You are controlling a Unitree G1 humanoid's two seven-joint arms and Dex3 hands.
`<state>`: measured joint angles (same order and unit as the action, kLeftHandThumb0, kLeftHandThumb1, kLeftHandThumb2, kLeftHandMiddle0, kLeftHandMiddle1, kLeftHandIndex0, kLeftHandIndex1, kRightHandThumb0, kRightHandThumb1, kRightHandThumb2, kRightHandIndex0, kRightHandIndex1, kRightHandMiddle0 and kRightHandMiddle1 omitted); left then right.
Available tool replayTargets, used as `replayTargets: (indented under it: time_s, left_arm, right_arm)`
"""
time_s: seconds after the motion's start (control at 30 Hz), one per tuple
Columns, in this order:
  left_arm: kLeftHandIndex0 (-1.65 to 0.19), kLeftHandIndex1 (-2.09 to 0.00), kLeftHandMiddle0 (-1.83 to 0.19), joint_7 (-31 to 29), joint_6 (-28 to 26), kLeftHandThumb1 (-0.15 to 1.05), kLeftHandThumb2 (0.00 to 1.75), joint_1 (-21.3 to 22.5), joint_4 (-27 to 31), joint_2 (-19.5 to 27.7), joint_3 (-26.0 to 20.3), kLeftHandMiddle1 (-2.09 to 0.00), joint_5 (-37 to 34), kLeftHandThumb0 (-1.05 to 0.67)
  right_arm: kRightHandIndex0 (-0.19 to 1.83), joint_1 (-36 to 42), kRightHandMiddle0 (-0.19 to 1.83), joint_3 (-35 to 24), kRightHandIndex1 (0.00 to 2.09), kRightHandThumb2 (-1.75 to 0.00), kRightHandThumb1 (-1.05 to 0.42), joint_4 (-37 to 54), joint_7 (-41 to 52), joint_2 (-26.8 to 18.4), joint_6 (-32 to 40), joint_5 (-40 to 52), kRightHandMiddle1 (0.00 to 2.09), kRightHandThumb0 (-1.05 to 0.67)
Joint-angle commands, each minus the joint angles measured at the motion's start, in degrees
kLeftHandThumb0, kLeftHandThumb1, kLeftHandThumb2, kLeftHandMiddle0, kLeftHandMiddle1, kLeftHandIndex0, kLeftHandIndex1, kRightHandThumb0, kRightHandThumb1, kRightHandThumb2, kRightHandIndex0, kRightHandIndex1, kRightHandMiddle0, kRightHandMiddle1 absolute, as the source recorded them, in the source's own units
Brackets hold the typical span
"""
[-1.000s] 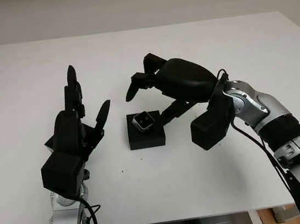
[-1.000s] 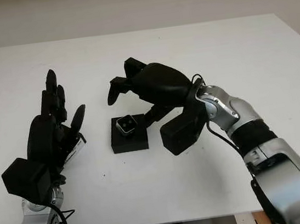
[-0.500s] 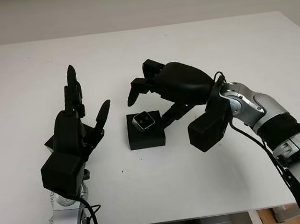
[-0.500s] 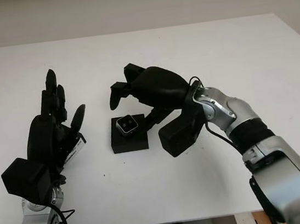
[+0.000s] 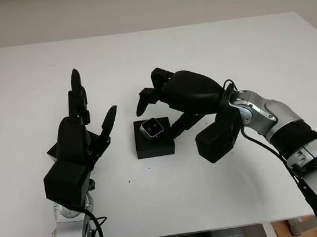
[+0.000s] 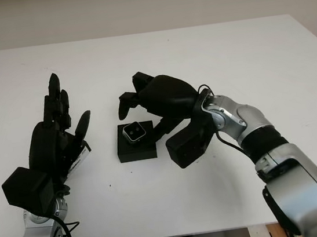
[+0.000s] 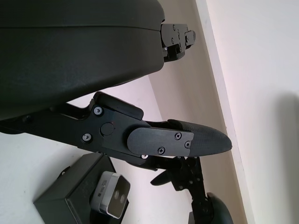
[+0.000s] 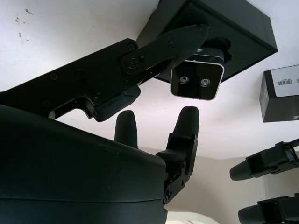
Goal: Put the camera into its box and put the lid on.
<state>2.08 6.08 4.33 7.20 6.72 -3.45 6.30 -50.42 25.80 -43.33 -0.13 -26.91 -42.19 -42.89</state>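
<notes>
A small silver camera (image 5: 151, 129) with a dark two-lens face sits tilted in the recess of its low black box (image 5: 155, 146) at the table's middle. My right hand (image 5: 157, 116) arches over them and is open. Its fingers (image 8: 186, 122) hang just beyond the camera (image 8: 195, 81), apart from it. The thumb (image 8: 187, 37) lies along the box top (image 8: 233, 23), beside the camera. My left hand (image 5: 82, 125) is held up open to the left of the box. The black lid (image 8: 280, 93), with a barcode label, lies on the table under the left hand.
The white table (image 5: 207, 47) stretches wide behind and to the right of the hands. Its front edge (image 5: 191, 231) runs close to my arms. A corner of the lid (image 5: 52, 150) pokes out on the left hand's left side.
My right hand has dropped a little and shifted slightly left, closer over the camera and box. The left hand, camera, box and lid have stayed in place.
</notes>
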Motion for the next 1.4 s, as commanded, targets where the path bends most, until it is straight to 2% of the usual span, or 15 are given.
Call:
replayTargets:
  time_s: [0.0, 0.7, 1.07, 1.37]
  left_arm:
    - [0.11, -0.05, 0.08, 0.2, 0.1, 1.05, 0.32, -0.3, 0.8, -0.1, 0.2, -0.06, 0.3, -0.77]
    - [0.12, -0.05, 0.09, 0.1, 0.7, 1.05, 0.33, -0.7, 0.8, -0.4, 0.7, -0.05, -0.1, -0.77]
    - [0.12, -0.05, 0.10, 0.0, 0.9, 1.05, 0.32, -0.7, 0.8, -0.4, 0.6, -0.05, -0.4, -0.77]
    - [0.12, -0.05, 0.09, -0.1, 1.4, 1.05, 0.32, -0.9, 0.9, -0.1, 0.7, -0.06, -0.1, -0.77]
  right_arm:
    - [-0.08, -1.4, 0.29, 0.6, 1.98, -0.06, -0.83, -0.7, -0.6, 0.5, -0.1, -0.4, 1.02, -0.76]
    - [-0.02, -3.3, 0.40, 2.7, 2.09, -0.06, -0.87, -3.8, -5.0, 1.1, -1.1, -2.4, 1.06, -0.68]
    - [0.21, -4.0, 0.54, 4.0, 2.09, -0.06, -0.88, -5.2, -11.5, 0.8, -3.5, -5.4, 1.20, -0.58]
    - [0.29, -4.4, 0.56, 5.3, 2.09, -0.06, -0.91, -5.1, -15.2, -0.2, -3.0, -8.8, 1.26, -0.52]
